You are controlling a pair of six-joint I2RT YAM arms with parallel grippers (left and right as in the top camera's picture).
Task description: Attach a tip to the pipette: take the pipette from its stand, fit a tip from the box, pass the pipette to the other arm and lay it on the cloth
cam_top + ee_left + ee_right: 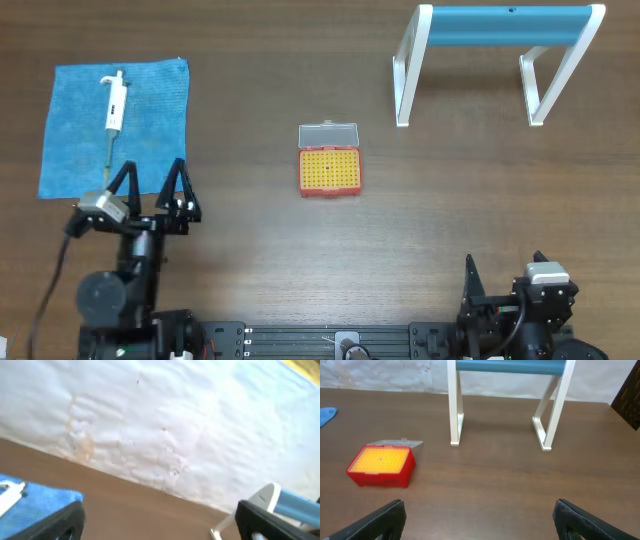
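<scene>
The white pipette (pixel 114 103) lies on the blue cloth (pixel 150 100) at the far left, its thin tip end pointing toward my left arm. My left gripper (pixel 152 190) stands open at the cloth's near right corner, apart from the pipette, with nothing between its fingers. In the left wrist view the left gripper (pixel 160 527) is tilted upward, with the cloth (pixel 40 502) and a bit of the pipette (pixel 10 494) at one side. The red tip box (pixel 329 172) with yellow tips sits mid-table, lid open. My right gripper (pixel 505 270) is open and drawn back near its base.
The white stand with a blue bar (pixel 500 25) stands at the far right with nothing hanging on it; the right wrist view shows the stand (pixel 505 366) beyond the tip box (pixel 382 465). Bare brown table lies between box, stand and arms. A pale wall (pixel 165 425) rises behind.
</scene>
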